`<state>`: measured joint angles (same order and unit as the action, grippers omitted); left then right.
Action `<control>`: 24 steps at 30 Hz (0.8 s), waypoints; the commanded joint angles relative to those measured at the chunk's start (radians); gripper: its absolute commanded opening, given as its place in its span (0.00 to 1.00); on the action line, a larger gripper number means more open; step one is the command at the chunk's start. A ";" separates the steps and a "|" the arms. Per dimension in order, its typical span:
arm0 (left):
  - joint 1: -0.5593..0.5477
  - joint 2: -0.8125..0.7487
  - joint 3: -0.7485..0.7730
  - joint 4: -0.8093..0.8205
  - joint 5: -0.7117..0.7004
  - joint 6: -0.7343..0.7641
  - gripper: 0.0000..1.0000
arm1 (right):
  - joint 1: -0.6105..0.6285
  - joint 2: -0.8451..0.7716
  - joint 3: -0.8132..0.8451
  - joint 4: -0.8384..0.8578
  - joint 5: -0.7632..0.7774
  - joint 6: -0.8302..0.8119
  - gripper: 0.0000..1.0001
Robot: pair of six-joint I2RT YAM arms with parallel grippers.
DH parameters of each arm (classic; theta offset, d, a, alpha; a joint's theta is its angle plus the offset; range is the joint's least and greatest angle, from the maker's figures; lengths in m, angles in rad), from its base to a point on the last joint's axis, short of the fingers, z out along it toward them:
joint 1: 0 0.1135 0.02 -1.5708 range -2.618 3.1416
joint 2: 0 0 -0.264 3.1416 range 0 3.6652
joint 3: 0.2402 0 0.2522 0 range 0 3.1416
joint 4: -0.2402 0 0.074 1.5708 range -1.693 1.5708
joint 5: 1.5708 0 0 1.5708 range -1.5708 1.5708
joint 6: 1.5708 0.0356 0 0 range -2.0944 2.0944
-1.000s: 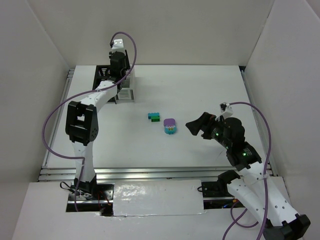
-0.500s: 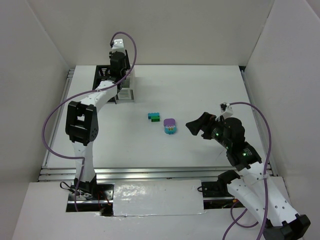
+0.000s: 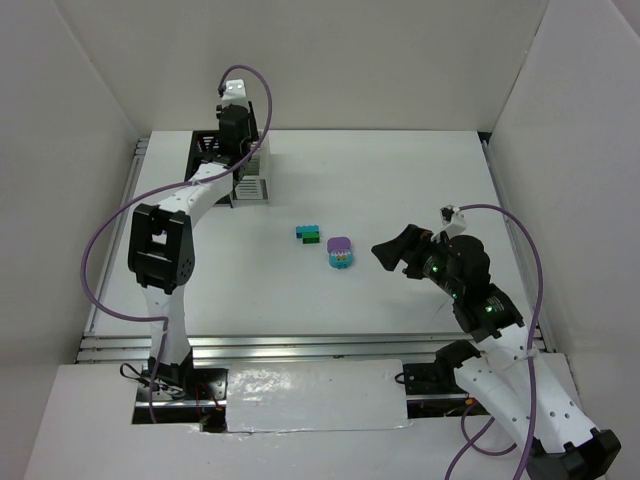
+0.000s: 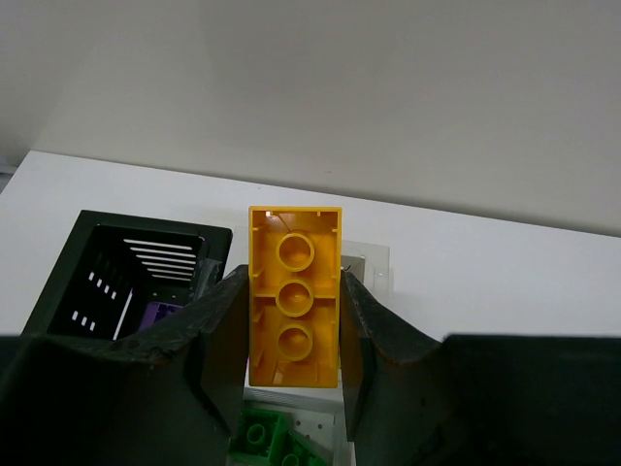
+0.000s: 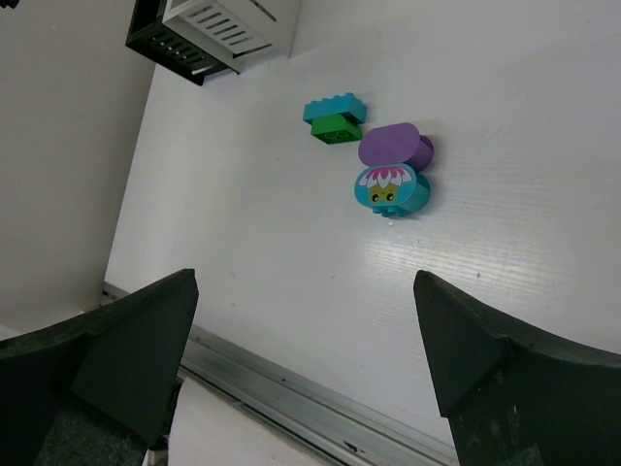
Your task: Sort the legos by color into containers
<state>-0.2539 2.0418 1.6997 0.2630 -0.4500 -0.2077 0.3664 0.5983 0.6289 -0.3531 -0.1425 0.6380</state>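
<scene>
The yellow brick is light, rigid and slick-sided, so its two flat long flanks are the place to pinch. My left gripper is clamped on it there, with the hollow underside showing in the wrist view. It hangs over the joined bins at the upper left of the top view, the black bin to its left holding a purple piece, the white bin under it holding a green brick. My right gripper stands wide open and empty above the tabletop at lower right, facing the teal-and-green stack and purple-and-teal piece.
</scene>
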 commanded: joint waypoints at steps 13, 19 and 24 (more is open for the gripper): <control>0.004 -0.086 -0.026 -0.013 -0.064 -0.030 0.00 | -0.006 0.000 0.000 0.034 -0.008 0.006 1.00; 0.002 -0.092 -0.008 -0.180 0.005 -0.104 0.00 | -0.003 0.018 0.000 0.057 -0.029 0.014 1.00; -0.002 -0.069 0.020 -0.301 0.004 -0.174 0.00 | -0.004 0.012 -0.003 0.062 -0.039 0.019 1.00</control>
<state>-0.2539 1.9961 1.6756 0.0368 -0.4580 -0.3199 0.3660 0.6209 0.6289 -0.3370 -0.1658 0.6533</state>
